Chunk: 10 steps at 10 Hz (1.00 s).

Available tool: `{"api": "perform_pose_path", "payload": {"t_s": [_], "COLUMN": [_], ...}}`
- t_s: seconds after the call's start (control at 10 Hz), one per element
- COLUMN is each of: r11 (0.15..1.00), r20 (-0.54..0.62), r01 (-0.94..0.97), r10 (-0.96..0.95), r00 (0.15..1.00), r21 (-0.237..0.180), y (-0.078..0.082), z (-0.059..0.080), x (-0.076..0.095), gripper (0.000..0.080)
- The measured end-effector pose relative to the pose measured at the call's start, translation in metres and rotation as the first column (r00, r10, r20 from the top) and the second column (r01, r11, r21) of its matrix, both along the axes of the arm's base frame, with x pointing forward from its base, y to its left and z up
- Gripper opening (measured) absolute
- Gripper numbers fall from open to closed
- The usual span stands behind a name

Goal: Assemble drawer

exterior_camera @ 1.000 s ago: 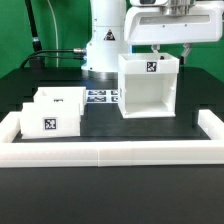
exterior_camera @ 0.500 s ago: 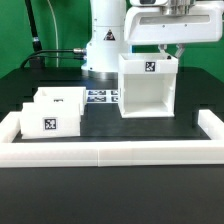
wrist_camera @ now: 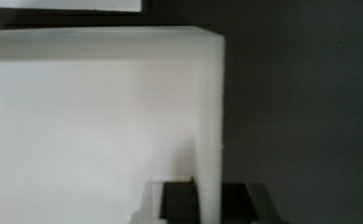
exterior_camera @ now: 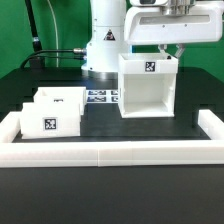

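The drawer's white boxy housing (exterior_camera: 148,88) stands upright on the black table at the exterior view's centre right, with a tag on its top front. My gripper (exterior_camera: 172,52) is at its top right edge. In the wrist view the housing (wrist_camera: 89,120) fills most of the picture. My gripper (wrist_camera: 208,200) straddles its thin side wall, with a dark finger (wrist_camera: 176,203) pressed against each face. Two small white trays (exterior_camera: 50,118) (exterior_camera: 62,98) sit one behind the other at the exterior view's left, the nearer one showing a tag.
The marker board (exterior_camera: 100,97) lies flat between the trays and the housing, near the robot's base. A white border rail (exterior_camera: 110,152) runs along the table's front and up both sides.
The fingers look closer together at the housing's top edge than a second ago. The housing and the trays have not moved.
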State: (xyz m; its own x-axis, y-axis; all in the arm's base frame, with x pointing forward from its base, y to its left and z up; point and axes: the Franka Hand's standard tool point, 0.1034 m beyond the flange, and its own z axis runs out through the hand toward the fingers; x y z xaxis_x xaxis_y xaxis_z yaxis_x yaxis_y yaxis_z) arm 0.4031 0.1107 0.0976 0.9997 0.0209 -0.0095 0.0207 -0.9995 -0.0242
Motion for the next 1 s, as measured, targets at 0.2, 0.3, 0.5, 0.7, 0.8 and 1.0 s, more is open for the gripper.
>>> {"api": "perform_pose_path", "payload": {"t_s": [0.2,0.3,0.5,0.7,0.8,1.0], "r11": [1.000,1.000,1.000,1.000,0.999,0.999], "r20": [0.002,0.007,0.047,0.094,0.113,0.136], "r01": [-0.018,-0.013,0.003,0.016,0.023,0.025], "r10": [0.018,0.013,-0.004,-0.019,-0.026,-0.029], "r00": [1.000,1.000,0.999,0.995,0.993,0.990], "r21": [0.005,0.008,0.017,0.024,0.028,0.034], "y": [-0.013,-0.018,-0.023,-0.028,-0.028,-0.024], "z": [0.000,0.000,0.001,0.001,0.001,0.002], "x": [0.031,0.050,0.092,0.127,0.144,0.162], "gripper": [0.0037,0.0037,0.0037,0.0037,0.0037,0.0038]}}
